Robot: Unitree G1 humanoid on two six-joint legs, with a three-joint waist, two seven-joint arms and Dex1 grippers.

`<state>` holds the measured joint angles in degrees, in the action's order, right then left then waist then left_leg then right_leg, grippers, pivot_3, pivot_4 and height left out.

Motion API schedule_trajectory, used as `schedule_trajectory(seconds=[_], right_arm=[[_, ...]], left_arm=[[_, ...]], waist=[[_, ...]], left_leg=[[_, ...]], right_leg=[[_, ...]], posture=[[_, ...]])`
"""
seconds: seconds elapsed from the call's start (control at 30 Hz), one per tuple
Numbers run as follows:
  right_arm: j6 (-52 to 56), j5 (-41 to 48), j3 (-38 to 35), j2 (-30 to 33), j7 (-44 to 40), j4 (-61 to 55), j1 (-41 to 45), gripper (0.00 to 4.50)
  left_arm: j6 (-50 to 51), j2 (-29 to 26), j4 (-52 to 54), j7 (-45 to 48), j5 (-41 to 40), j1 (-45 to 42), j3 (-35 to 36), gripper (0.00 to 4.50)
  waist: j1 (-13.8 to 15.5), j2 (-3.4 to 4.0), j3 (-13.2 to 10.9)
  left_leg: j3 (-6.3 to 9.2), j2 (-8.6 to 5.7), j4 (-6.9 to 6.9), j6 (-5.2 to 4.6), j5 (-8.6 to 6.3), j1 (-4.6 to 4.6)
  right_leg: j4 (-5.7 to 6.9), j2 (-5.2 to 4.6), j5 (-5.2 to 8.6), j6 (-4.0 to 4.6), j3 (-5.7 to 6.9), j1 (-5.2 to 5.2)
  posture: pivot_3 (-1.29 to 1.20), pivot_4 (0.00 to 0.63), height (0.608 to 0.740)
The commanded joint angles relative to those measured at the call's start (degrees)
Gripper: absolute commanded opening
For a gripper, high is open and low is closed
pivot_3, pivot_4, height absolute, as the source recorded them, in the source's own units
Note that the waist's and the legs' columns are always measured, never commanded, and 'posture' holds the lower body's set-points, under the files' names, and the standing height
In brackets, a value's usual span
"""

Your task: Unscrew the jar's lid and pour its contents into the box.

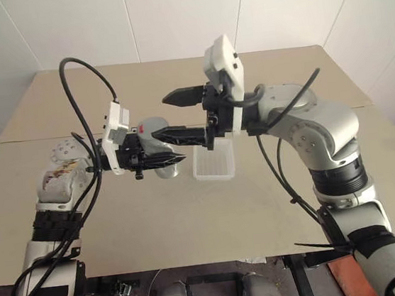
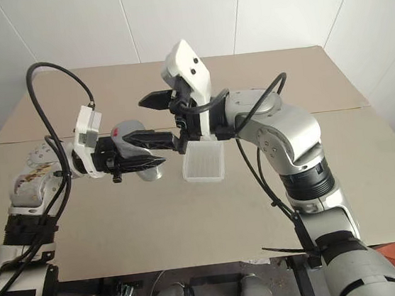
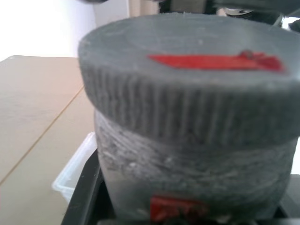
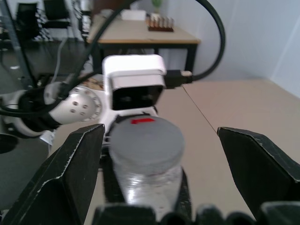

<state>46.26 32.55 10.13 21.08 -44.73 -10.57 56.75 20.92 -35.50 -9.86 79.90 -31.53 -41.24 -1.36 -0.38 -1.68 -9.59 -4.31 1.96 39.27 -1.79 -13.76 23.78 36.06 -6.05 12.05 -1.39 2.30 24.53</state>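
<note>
The left pincer [image 2: 157, 160] is clamped tight around the jar [image 3: 187, 173], a cloudy, silvery cylinder with a red patch low on its wall, held up off the desk [image 1: 191, 213] just left of the box [image 1: 212, 163]. The lid [image 4: 147, 139] is on the jar: a round grey cap, matte on top with a red stripe, its rim cut with fine upright ribs. The box is a shallow square tray of translucent white plastic with a ribbed floor, resting flat on the smooth beige desk. The right pincer [image 1: 158, 117] stands spread wide and holds nothing, its two black wedge-shaped fingers [image 4: 70, 173] straddling the lid with a gap on either side, above and left of the box.
</note>
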Motion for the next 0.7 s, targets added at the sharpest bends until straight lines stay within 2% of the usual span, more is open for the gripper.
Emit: schedule_trajectory(seconds=[0.03,0.27,0.37,0.5,0.6,0.7], right_arm=[[0.08,-1.35,0.78,-1.03,1.07,-0.84,1.63,4.5],[0.33,-2.36,1.29,-2.69,1.52,0.91,2.31,4.5],[0.52,-1.71,0.35,-3.38,1.45,1.65,2.6,3.89],[-0.57,-0.55,-0.74,-3.9,-0.07,2.02,2.37,2.8],[-3.94,2.83,-1.77,-3.58,-8.11,3.57,1.88,2.79],[-10.26,5.78,-1.29,-2.64,-24.32,7.71,1.98,2.79]], left_arm=[[-1.38,0.72,0.27,1.28,0.12,-2.5,0.19,1.95],[-2.03,1.02,-1.19,2.49,1.28,-3.91,0.22,1.95],[-2.04,0.83,-1.05,2.89,1.43,-3.99,0.22,1.95],[-1.9,0.3,-0.64,3.78,1.78,-3.77,0.19,1.95],[-1.77,-0.28,0.05,5.9,1.22,-3.79,0.02,1.95],[-1.04,-0.61,1.09,9.85,-0.56,-4.41,0.08,1.95]], waist=[[-0.18,0.0,0.0],[-0.33,0.0,0.0],[-0.34,0.0,0.0],[-0.33,0.0,0.0],[-0.29,0.0,0.0],[-0.26,0.0,0.0]], left_leg=[[0.0,0.0,0.0,0.0,0.0,0.01],[0.02,0.0,0.0,0.0,0.0,0.0],[0.03,0.01,0.01,0.0,0.0,0.01],[0.07,0.0,0.0,0.0,0.0,0.01],[0.12,0.0,0.0,0.0,0.0,0.01],[0.08,-0.01,0.01,0.0,0.0,0.03]], right_leg=[[0.0,0.0,0.0,0.0,0.0,0.01],[0.0,0.0,0.0,0.0,-0.01,0.03],[0.0,0.0,0.0,0.0,-0.01,0.03],[0.01,0.0,0.0,0.0,-0.01,0.03],[0.0,0.0,0.0,0.0,-0.01,0.03],[-0.03,0.0,0.0,-0.01,0.0,0.02]], posture=[[0.0,0.15,0.74],[0.0,0.15,0.74],[0.0,0.15,0.74],[0.0,0.15,0.74],[0.0,0.15,0.74],[0.0,0.15,0.74]])
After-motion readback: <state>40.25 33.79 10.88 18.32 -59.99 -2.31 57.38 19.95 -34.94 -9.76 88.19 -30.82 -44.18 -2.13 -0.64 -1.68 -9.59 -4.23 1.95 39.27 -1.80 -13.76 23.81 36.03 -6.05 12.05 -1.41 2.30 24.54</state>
